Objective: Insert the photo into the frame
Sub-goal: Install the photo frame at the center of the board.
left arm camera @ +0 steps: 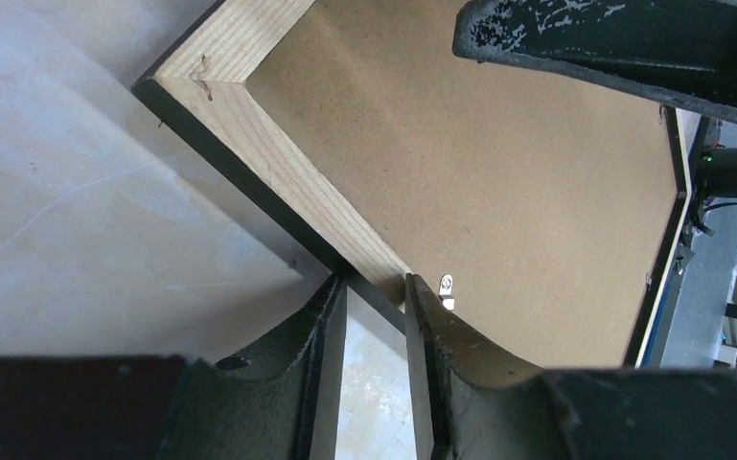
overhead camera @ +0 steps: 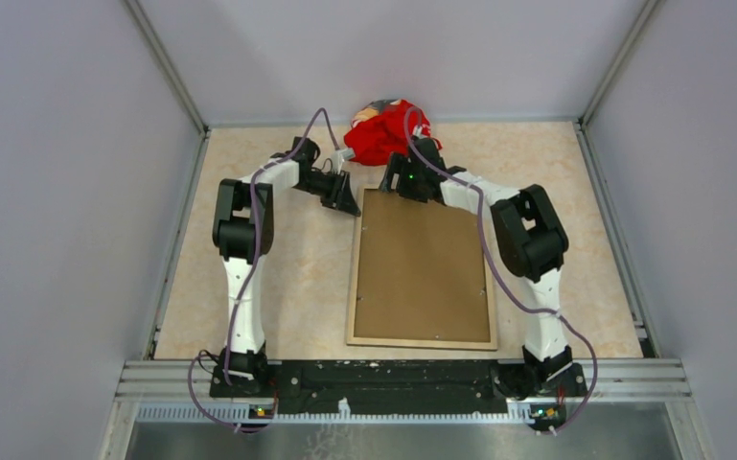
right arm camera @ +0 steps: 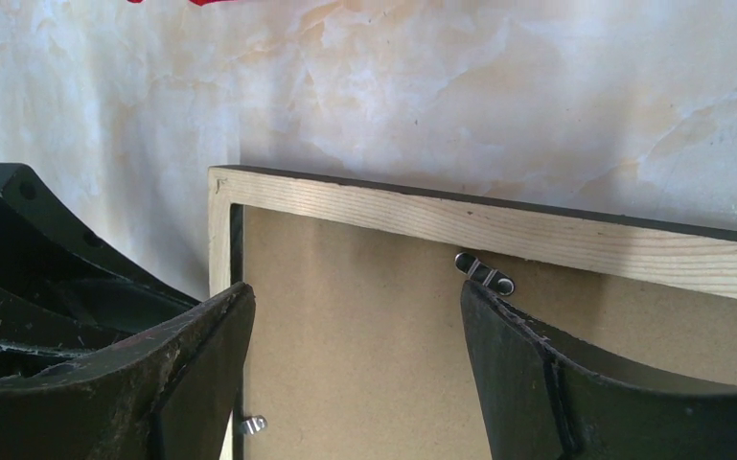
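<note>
**Frame face-down, both grippers at its far edge, no photo in sight**

Starting at the left: bare table [overhead camera: 278,278] between the side wall and the frame [overhead camera: 422,342], room enough there for swinging an arm sideways. Then the left gripper [left arm camera: 376,283] at the frame's far-left corner, fingertips narrowly parted, the black outer edge running in between them. Impossible to tell whether pinching that edge or merely straddling it. Probably placed there for steadying or lifting the corner.

In the middle, lying flat and back-up between the arms: pale wooden rails around the brown backing board [overhead camera: 422,264], seated inside them. A small metal turn clip [right arm camera: 484,271] on the far rail, another on the left rail. No sign of the photo in any view; perhaps under the board, perhaps elsewhere. Beyond the far rail, a crumpled red cloth [overhead camera: 383,134], close enough to crowd any push forward.

Further right, the right gripper [right arm camera: 356,290] hanging over the board just inside the far rail, jaws spread wide, holding nothing, likely lined up near the clip. Judged as the opening-up step: clips to turn, board to lift out. Right of the frame, more bare table up to the opposite side wall.
</note>
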Controlling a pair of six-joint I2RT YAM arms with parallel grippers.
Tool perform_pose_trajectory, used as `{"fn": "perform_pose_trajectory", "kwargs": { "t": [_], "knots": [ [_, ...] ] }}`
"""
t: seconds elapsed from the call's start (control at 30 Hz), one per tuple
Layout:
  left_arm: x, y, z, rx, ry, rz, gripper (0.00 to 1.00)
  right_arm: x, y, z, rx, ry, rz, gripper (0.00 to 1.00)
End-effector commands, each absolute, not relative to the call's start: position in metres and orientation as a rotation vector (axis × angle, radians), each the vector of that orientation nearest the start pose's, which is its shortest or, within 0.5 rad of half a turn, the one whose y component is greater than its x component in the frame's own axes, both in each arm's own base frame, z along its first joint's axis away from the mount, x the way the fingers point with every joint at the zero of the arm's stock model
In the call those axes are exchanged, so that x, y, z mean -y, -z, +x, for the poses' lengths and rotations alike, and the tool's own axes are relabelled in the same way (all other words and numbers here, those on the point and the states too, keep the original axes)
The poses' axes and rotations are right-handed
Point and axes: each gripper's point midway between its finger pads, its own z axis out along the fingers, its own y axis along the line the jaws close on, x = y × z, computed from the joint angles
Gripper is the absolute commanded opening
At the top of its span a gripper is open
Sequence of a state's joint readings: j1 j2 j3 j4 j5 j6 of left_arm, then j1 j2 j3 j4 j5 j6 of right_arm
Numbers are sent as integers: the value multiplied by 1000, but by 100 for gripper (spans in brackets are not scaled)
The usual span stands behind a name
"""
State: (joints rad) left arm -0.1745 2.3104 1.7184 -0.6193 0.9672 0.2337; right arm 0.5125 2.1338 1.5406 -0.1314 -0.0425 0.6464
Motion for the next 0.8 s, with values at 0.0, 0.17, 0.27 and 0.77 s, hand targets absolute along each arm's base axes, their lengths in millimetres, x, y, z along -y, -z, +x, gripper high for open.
{"fn": "perform_pose_trajectory", "kwargs": {
  "t": [0.0, 0.17, 0.27, 0.77],
  "knots": [
    [219, -48, 430, -2339, 1254, 768, 34, -304, -70, 494, -2317, -620, 142, 78],
    [220, -49, 429, -2334, 1254, 779, 34, -305, -70, 496, -2313, -627, 148, 78],
    [220, -49, 428, -2334, 1254, 785, 34, -305, -73, 498, -2306, -626, 147, 77],
    [221, -50, 426, -2333, 1255, 793, 32, -295, -69, 499, -2313, -585, 135, 73]
  ]
}}
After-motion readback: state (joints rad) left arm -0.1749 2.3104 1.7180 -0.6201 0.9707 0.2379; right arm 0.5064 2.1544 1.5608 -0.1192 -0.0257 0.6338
